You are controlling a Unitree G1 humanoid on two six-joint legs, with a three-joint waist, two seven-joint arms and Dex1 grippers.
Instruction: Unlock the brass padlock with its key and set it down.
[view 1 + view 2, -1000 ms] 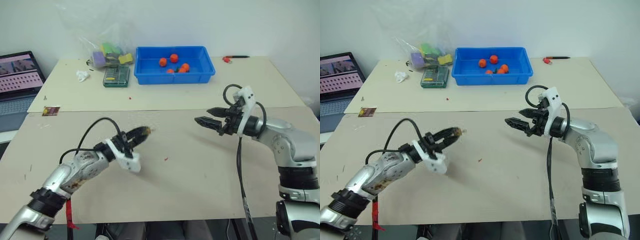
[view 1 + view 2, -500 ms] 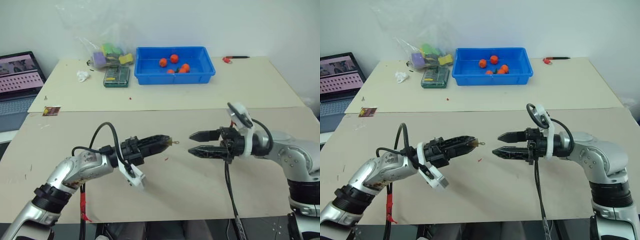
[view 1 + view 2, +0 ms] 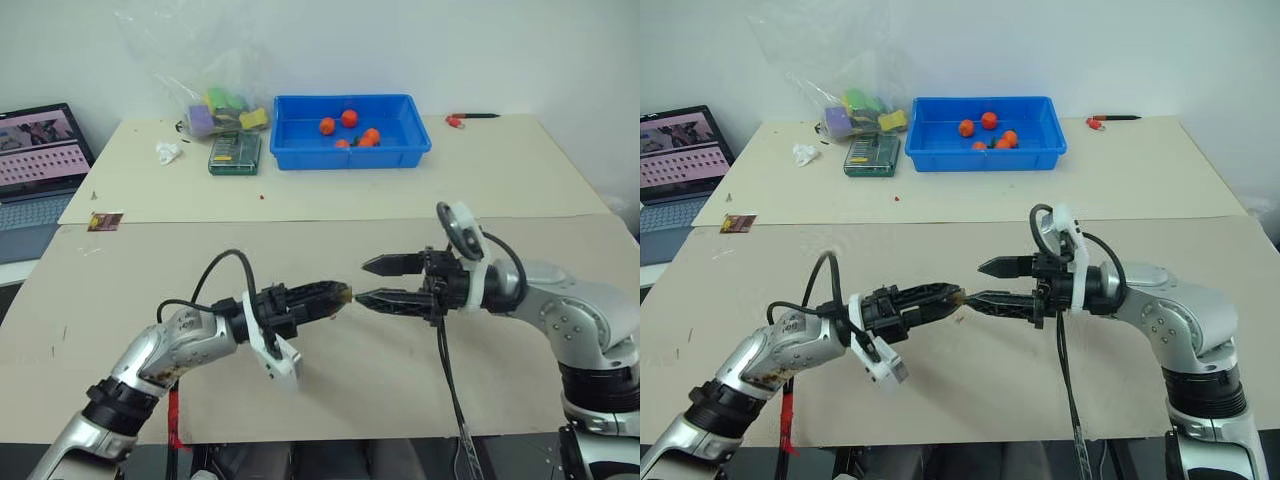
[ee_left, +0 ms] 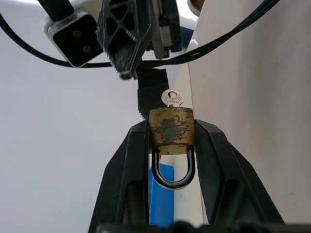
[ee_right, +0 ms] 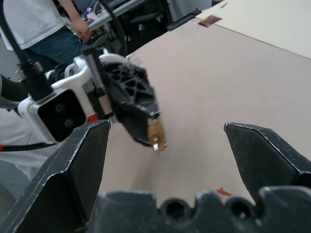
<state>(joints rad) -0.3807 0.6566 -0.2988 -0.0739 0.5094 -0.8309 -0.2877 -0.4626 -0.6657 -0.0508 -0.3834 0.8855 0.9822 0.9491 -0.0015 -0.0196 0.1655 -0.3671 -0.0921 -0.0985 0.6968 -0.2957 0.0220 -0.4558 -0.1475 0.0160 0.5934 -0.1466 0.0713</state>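
Observation:
The brass padlock (image 4: 171, 127) is pinched by its body between the fingers of my left gripper (image 3: 335, 296), shackle pointing back into the jaws. A small silver key (image 4: 172, 98) sticks out of its free end. The left gripper is held level above the brown table (image 3: 400, 360), pointing right. My right gripper (image 3: 375, 282) faces it with both fingers wide open, their tips right at the padlock's (image 5: 156, 131) key end. Whether the lower right finger (image 3: 985, 298) touches the padlock or key, I cannot tell.
At the back stand a blue tray (image 3: 350, 157) with orange-red balls (image 3: 349, 118), a green box (image 3: 233, 152), a plastic bag of coloured items (image 3: 222, 108) and a red-capped pen (image 3: 470, 118). A laptop (image 3: 35, 150) sits at the left. A person (image 5: 43, 24) stands beside the table.
The right gripper swung left and in toward the left one. The left gripper moved right and levelled out with the padlock. The gap between them has closed.

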